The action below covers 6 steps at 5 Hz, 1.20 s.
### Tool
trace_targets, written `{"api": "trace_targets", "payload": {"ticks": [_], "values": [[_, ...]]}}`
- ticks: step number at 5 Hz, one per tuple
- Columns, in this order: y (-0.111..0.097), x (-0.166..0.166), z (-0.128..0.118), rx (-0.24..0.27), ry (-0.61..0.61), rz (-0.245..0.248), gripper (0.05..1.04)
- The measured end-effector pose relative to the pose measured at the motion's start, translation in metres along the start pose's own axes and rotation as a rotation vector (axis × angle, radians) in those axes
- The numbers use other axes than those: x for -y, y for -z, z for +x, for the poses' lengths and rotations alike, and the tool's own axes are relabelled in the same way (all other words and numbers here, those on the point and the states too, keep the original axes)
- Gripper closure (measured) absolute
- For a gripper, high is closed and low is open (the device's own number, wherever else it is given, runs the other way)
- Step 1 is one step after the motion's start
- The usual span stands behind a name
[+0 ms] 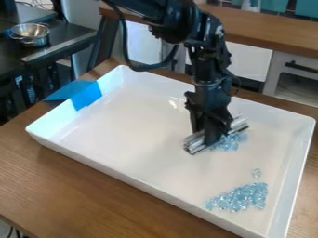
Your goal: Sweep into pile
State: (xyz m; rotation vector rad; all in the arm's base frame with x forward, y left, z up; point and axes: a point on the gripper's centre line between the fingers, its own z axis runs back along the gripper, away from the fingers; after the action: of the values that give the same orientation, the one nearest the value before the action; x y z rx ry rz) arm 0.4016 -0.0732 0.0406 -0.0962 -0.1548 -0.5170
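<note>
The end effector (212, 138) seems closed around a silvery bar (194, 142) (pale blue beads (231, 142) right beside it).

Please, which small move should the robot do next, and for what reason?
Probably the black two-finger gripper should ease the long silvery bar towards the larger pile of pale-blue glassy pieces: a smaller cluster lies right beside the bar, on the side facing that pile, with stray bits between them.

Glossy plastic-looking tray (133, 132), smooth wood tabletop (68, 186), shiny glass-like beads (241, 198), polished metal bowl (31, 33)
</note>
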Motion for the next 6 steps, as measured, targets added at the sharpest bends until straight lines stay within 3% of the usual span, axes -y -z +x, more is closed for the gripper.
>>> {"api": "trace_targets", "payload": {"ticks": [1, 2, 3, 5, 6], "values": [[0.000, 0.004, -0.002, 0.014, 0.130, -0.021, 0.713], [0.002, 0.007, -0.009, -0.015, 0.217, -0.028, 0.713], [0.001, 0.018, -0.021, -0.091, 0.304, -0.033, 0.713], [-0.003, 0.035, -0.048, -0.144, 0.358, -0.100, 0.713], [-0.002, 0.042, -0.050, -0.144, 0.351, -0.135, 0.713]]}}
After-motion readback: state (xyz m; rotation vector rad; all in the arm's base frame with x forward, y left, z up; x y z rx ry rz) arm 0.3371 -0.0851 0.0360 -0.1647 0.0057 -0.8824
